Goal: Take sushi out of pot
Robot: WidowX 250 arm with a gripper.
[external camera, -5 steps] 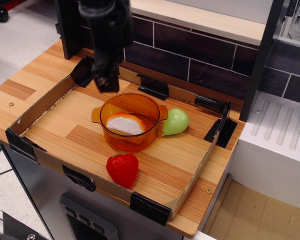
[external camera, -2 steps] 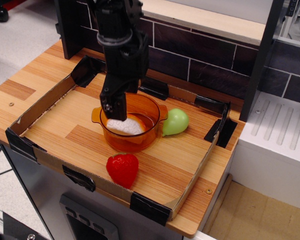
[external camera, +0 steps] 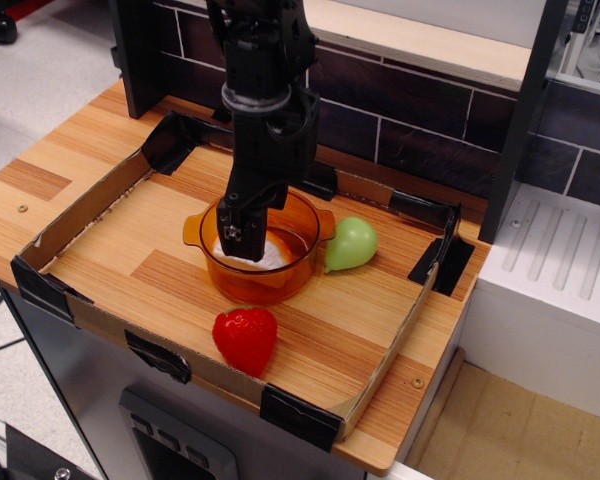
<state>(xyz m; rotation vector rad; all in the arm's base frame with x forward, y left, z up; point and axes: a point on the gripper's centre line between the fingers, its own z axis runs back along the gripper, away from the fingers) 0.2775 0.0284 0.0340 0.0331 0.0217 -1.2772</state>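
The translucent orange pot (external camera: 302, 262) stands in the middle of the cardboard-walled board. The sushi (external camera: 269, 256) lies inside it; only part of its white body shows, and its orange topping partly shows beside the gripper. My black gripper (external camera: 236, 234) reaches down from above into the left half of the pot, with its tips right at the sushi. The fingers are seen edge-on against the pot, so I cannot tell whether they are open or closed on the sushi.
A red toy strawberry (external camera: 245, 338) lies in front of the pot near the front wall. A pale green pear-shaped toy (external camera: 351, 243) rests against the pot's right side. Low cardboard walls (external camera: 90, 205) ring the wooden board. A dark brick wall stands behind.
The gripper has moved from behind and left of the pot to the right and down into the pot, onto the sushi. The pot and toys have not moved.
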